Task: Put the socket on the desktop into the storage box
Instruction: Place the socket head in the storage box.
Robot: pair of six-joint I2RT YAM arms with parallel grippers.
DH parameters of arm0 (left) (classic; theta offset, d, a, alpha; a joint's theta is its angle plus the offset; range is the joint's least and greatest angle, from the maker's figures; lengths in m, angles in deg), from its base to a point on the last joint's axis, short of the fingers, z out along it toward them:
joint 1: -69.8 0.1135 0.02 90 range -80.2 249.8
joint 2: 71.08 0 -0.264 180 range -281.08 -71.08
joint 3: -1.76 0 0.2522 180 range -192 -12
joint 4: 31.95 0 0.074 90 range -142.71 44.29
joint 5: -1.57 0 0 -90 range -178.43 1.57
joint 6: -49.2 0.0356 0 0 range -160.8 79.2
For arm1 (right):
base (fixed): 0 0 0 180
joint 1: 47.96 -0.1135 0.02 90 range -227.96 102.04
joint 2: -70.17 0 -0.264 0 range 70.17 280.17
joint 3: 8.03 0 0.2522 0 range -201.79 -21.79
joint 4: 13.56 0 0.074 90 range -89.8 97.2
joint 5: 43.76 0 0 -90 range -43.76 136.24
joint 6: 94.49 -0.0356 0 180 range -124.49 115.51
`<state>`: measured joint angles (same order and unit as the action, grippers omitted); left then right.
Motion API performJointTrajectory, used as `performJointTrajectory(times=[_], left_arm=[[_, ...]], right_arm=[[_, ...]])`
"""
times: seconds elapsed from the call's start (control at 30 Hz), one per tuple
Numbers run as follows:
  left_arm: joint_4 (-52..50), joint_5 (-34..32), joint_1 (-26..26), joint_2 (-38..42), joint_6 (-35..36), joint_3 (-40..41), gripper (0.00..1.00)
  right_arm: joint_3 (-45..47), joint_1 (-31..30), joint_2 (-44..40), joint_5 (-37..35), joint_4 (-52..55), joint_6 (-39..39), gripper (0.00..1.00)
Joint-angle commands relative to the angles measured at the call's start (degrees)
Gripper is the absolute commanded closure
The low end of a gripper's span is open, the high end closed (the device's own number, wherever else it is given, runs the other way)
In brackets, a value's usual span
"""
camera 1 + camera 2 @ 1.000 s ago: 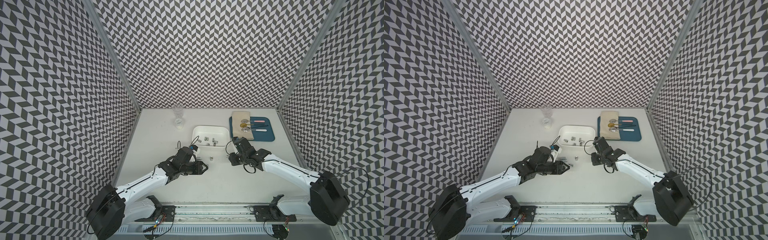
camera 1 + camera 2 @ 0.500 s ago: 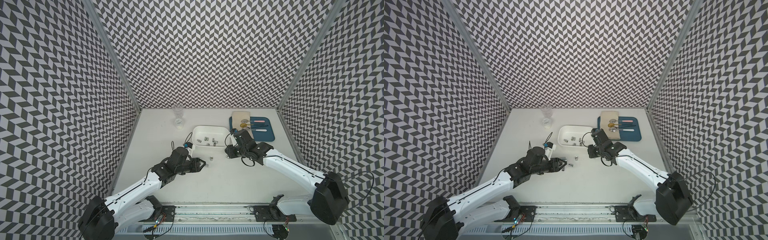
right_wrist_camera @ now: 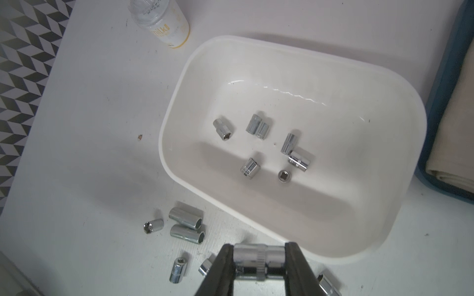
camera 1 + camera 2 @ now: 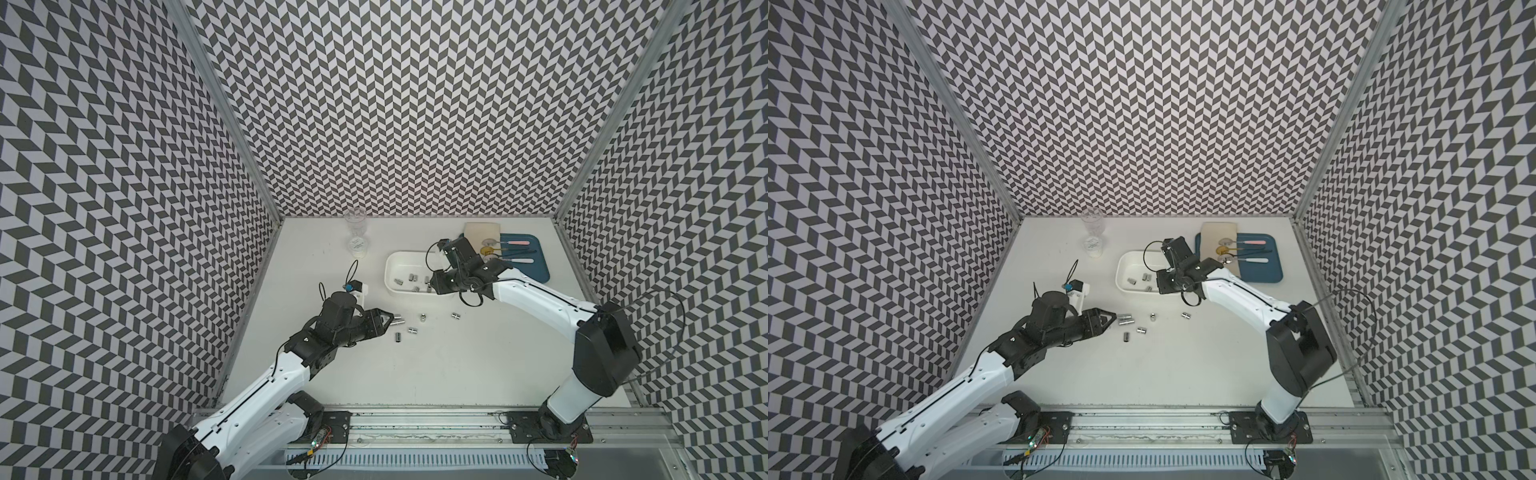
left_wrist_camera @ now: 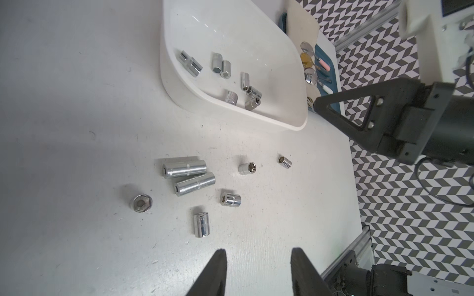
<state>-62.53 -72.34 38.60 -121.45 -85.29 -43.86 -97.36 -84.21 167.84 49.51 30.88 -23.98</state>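
Note:
The white storage box (image 4: 392,266) (image 3: 333,128) stands mid-table with several chrome sockets (image 3: 256,126) inside. My right gripper (image 3: 259,258) is shut on one socket (image 3: 259,253), gripped end to end, and hangs over the box's near rim (image 4: 434,282). Several more sockets lie on the desktop in front of the box. Among them are two long ones side by side (image 5: 184,167) and short ones (image 4: 423,318) (image 4: 456,316). My left gripper (image 5: 257,252) (image 4: 390,319) is open and empty, just left of that cluster.
A clear glass cup (image 4: 355,222) and a small bottle (image 4: 358,247) stand at the back left. A blue tray (image 4: 536,266) with a cloth and spoons lies right of the box. Patterned walls enclose three sides of the table.
My right gripper has carried its socket from the desktop up to the box's near rim. My left gripper has drawn back to the left, away from the loose sockets.

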Motion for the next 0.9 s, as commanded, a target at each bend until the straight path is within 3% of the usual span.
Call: performJointTrajectory(times=[0.0, 0.37, 0.87], left_arm=[[-2.6, -0.7, 1.7, 1.5, 0.5, 0.9, 0.55], [-2.9, 1.4, 4.6, 2.5, 0.8, 2.1, 0.55], [-3.1, 1.7, 5.5, 2.9, 0.5, 2.5, 0.56]], right_arm=[[-4.1, -0.1, 4.0, 0.7, -0.4, 0.9, 0.68], [-15.1, 0.1, 16.3, 2.0, 1.9, 1.6, 0.68], [-21.4, 0.3, 25.5, 3.3, 3.2, 1.6, 0.65]])
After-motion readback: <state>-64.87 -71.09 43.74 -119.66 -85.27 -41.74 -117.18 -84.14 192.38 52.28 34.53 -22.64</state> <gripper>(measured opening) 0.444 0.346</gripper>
